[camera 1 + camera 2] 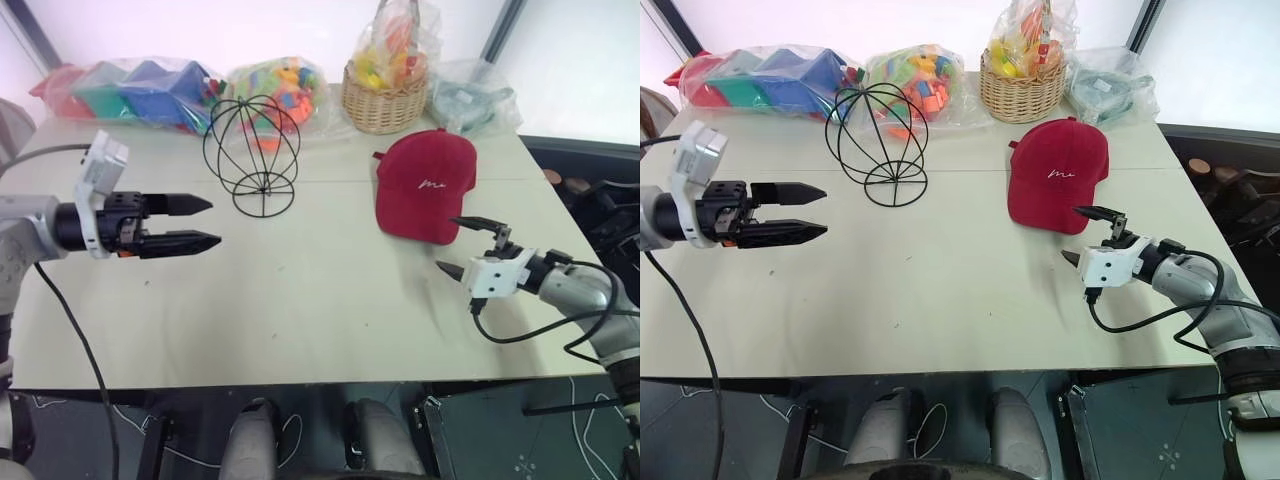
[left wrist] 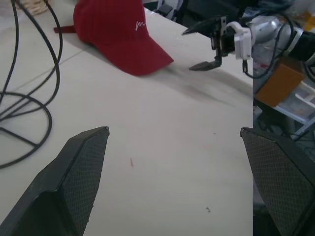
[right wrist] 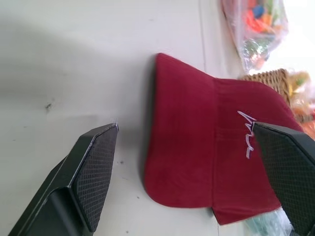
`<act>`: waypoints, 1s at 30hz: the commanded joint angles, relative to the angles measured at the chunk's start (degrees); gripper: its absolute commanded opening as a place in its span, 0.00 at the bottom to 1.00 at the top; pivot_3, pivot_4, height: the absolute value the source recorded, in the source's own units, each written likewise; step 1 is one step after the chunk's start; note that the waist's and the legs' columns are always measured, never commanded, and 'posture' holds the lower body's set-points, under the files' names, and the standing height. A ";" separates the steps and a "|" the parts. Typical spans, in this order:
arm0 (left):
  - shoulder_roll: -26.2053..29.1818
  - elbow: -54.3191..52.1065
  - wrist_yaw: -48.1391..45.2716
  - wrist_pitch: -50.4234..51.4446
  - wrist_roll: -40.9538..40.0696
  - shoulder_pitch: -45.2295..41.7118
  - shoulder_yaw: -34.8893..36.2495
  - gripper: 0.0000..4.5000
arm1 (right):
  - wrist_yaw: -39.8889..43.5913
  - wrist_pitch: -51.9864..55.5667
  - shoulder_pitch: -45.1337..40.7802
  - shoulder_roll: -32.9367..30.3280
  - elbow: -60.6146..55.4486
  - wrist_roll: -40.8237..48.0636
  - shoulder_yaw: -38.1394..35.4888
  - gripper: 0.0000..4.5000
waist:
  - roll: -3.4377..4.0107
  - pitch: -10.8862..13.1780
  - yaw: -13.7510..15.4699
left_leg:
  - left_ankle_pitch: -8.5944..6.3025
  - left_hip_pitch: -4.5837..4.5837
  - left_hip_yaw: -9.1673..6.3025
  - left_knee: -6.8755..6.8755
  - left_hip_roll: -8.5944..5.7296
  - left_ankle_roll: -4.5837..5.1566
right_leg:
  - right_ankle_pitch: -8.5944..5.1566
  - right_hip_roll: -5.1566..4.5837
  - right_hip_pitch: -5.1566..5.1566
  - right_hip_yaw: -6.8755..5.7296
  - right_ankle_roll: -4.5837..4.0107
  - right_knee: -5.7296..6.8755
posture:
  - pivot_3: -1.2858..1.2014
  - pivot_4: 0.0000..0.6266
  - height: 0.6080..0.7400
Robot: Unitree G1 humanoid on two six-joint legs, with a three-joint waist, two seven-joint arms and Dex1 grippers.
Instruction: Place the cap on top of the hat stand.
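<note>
left gripper [image 1: 205,223] open, pointing inward, right gripper [image 1: 458,245] — jaws wide, empty

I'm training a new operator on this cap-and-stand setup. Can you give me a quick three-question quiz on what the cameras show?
1. True or false: the cap already sits on the hat stand.
2. Which gripper is nearer the cap? A) left gripper B) right gripper
3. Fill in: behind the cap, near the table's far edge, stands a woven ____.

Key
1. False: the cap lies on the table, apart from the stand.
2. B: its open fingers are just in front of the brim.
3. Basket.
</note>
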 commanded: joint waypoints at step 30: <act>-0.97 -8.85 8.89 6.19 -6.82 -0.23 3.43 1.00 | -36.63 -1.15 -29.62 11.65 36.01 -30.87 22.77 0.99 | 0.00 0.02 -3.07 | 0.28 0.64 -0.03 -0.11 0.00 -0.48 | 0.00 0.01 0.57 0.07 -0.01 0.04 | 0.52 0.24 1.00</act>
